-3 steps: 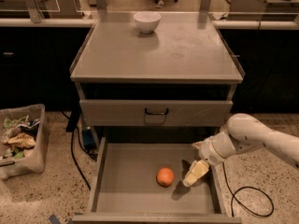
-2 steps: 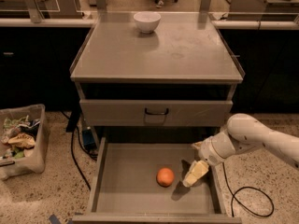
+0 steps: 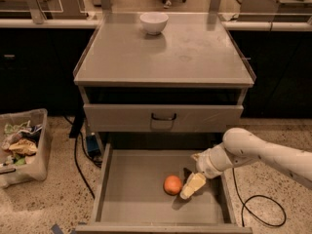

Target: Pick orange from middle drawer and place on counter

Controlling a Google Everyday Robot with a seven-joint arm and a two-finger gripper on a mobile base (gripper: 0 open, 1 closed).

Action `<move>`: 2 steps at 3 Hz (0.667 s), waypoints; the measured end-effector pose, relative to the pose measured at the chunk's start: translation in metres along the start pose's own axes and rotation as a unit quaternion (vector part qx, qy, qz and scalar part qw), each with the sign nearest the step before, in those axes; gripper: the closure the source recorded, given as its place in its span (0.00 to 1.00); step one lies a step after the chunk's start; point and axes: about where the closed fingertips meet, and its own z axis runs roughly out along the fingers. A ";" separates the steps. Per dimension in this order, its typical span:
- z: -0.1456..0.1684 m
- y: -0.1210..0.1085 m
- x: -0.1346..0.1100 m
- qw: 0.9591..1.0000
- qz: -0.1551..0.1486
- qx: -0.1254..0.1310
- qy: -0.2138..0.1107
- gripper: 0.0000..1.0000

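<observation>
Pincer: inside the pulled-out middle drawer, right of centre, low over its floor.
Orange: on the drawer floor, just left of the pincer; contact between the two cannot be told.
Arm: comes in from the pincer's right, over the drawer's right wall.
Upper drawer: behind and above the pincer.
Table: above that drawer.
Bowl: on the table's far edge, well behind the pincer, slightly left.
Bin: on the ground, far left of the pincer.
Cable: on the ground, right of the pincer.
</observation>
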 end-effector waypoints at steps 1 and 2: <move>0.024 -0.009 -0.006 0.999 0.016 0.033 -0.007 0.00; 0.024 -0.009 -0.006 0.999 0.016 0.033 -0.007 0.00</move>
